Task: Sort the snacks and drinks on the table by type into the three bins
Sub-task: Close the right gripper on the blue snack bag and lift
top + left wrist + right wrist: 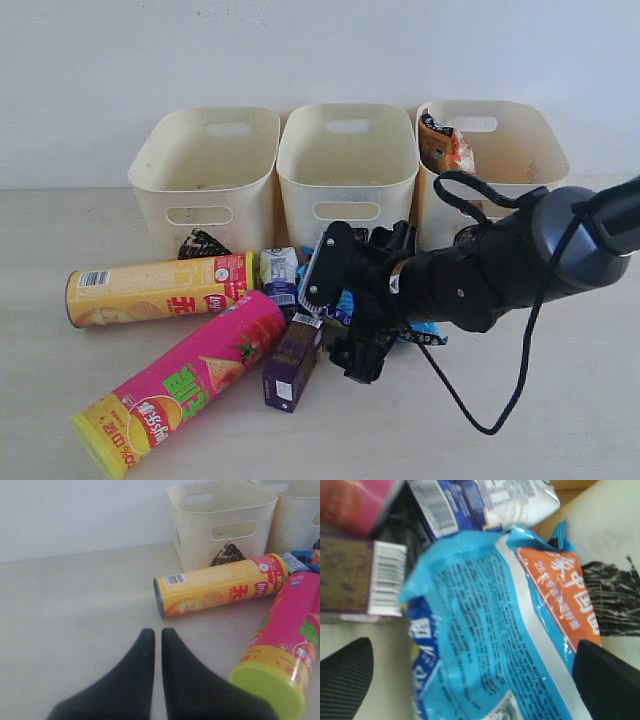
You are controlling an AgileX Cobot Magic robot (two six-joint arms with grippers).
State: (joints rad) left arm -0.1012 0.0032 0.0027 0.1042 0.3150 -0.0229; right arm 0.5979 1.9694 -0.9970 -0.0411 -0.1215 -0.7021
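Right gripper (477, 685) is over the pile, jaws spread as wide as they go and holding nothing. The blue packet (490, 630) lies directly beneath it, filling the gap between the two black fingers (347, 677). That is the relation that matters: the packet is not off to a side, it is between the pads. Its long axis looks to run roughly across the line joining them, so a squeeze would bite its narrower width. One corner is crumpled upward, which should help the pinch.

It's crowded, though. The purple carton (350, 575) sits just beside one finger, and the blue-and-white carton (485, 500) lies at the packet's far end, touching or nearly so. I judge the finger by the purple carton is the likelier to snag on the way down.

All of this is mid-table (560, 400), just in front of the three bins (347, 175) lined along the back edge.

Left gripper (157, 680) is pressed fully shut, empty, over bare surface toward the left edge. The yellow tube (220, 585) and pink tube (285, 645) lie ahead of it, the pink one's far end close to the packet. The right arm is plainly the nearer one.
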